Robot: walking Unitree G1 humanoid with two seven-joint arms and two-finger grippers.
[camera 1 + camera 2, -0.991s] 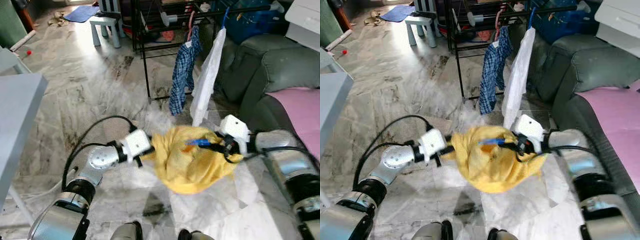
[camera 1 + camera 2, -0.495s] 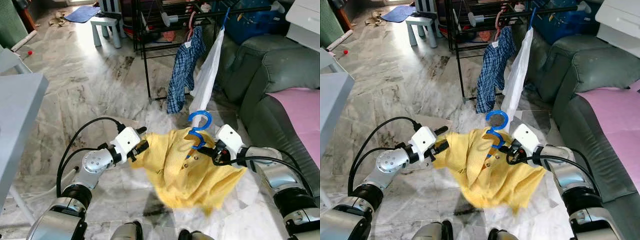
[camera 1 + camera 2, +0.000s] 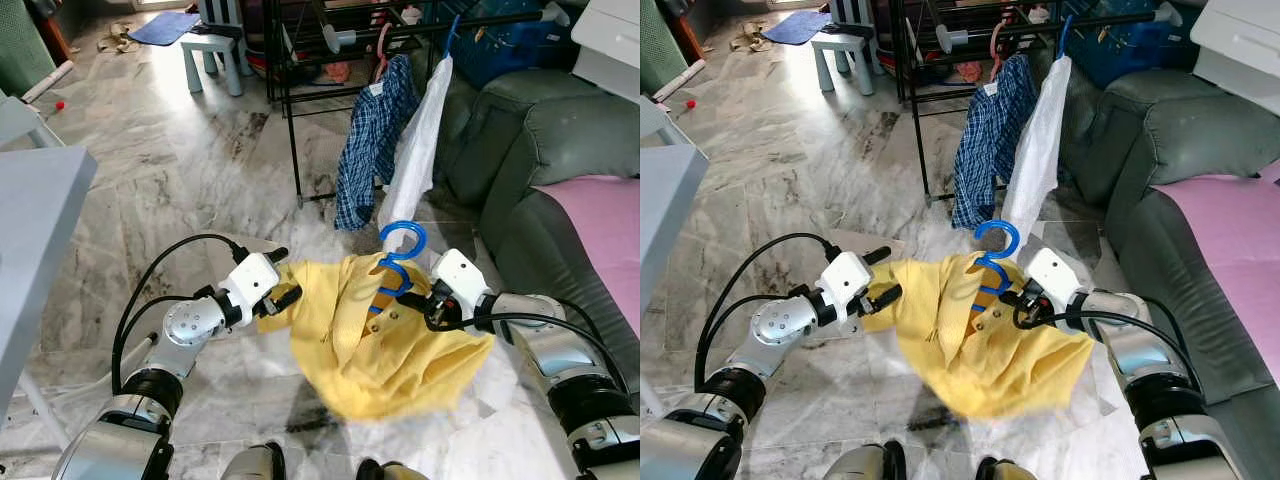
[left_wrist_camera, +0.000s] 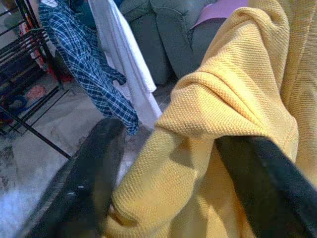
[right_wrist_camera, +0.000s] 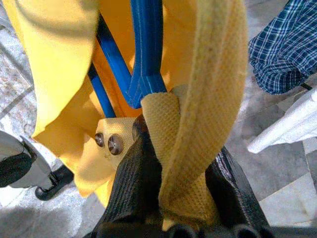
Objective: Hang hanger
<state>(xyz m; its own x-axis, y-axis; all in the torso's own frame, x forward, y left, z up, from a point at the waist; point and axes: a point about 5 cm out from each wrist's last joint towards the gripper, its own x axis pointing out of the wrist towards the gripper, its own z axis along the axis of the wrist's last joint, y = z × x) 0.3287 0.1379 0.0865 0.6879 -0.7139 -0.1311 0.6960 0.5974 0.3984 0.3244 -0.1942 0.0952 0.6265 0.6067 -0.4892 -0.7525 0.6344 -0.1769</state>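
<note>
A yellow shirt [image 3: 370,350] hangs on a blue hanger whose hook [image 3: 402,238] stands upright between my two arms, above the floor. My right gripper [image 3: 432,312] is shut on the shirt's collar band [image 5: 213,99] right at the hanger's neck [image 5: 146,49]. At the shirt's other shoulder my left gripper [image 3: 285,276] is open, its two black fingers [image 4: 94,163] spread apart with a fold of yellow cloth [image 4: 223,99] between them. The hanger's arms are hidden inside the shirt.
A black drying rack [image 3: 330,40] stands ahead, carrying a blue plaid shirt [image 3: 368,150] and a white garment [image 3: 415,150]. A grey sofa [image 3: 540,150] with a pink cloth [image 3: 600,220] is on the right. A grey table [image 3: 30,220] stands at the left.
One second ago the hanger lay flat in the bunched shirt; its hook has since swung upright. The shirt's lower part has gathered up a little in the last half second.
</note>
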